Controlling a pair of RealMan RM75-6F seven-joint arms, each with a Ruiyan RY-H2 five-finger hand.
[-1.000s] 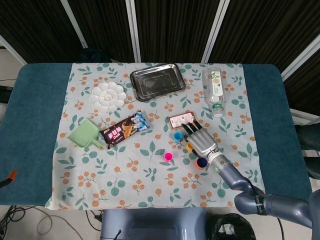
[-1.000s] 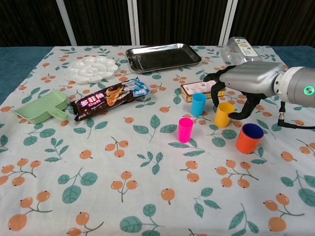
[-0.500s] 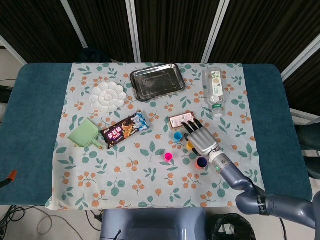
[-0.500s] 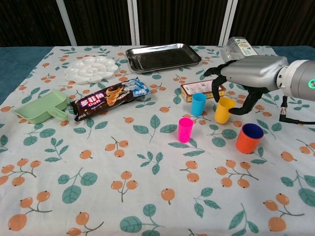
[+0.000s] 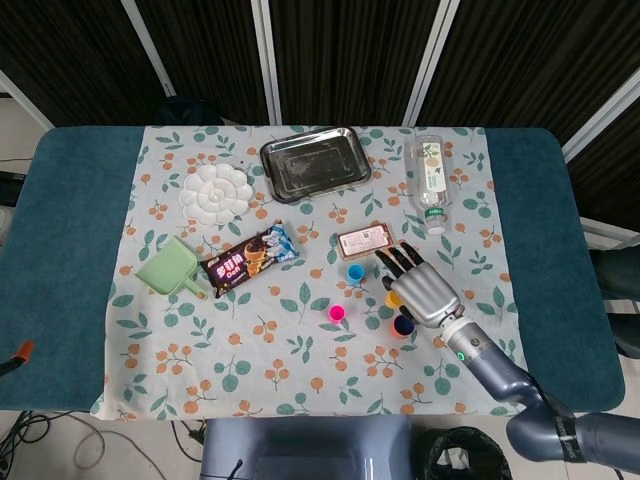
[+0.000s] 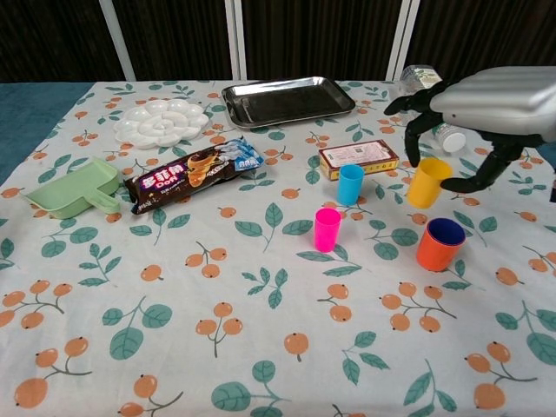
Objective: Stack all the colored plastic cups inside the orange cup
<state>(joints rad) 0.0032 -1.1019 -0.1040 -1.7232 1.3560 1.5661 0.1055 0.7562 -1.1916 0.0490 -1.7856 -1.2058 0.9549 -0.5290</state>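
the right hand [image 6: 486, 109] grips the yellow cup [image 6: 428, 182], lifted off the tabletop [image 6: 261, 347] just above and behind the orange cup [image 6: 439, 244]. nothing is stacked yet: orange holds only its dark lining, and the blue cup [image 6: 350, 184] and pink cup [image 6: 327, 229] stand apart to its left.

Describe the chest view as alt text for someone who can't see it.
A metal robot hand holds a yellow cup lifted above a floral tablecloth, near an orange cup. Blue and pink cups stand to the left.
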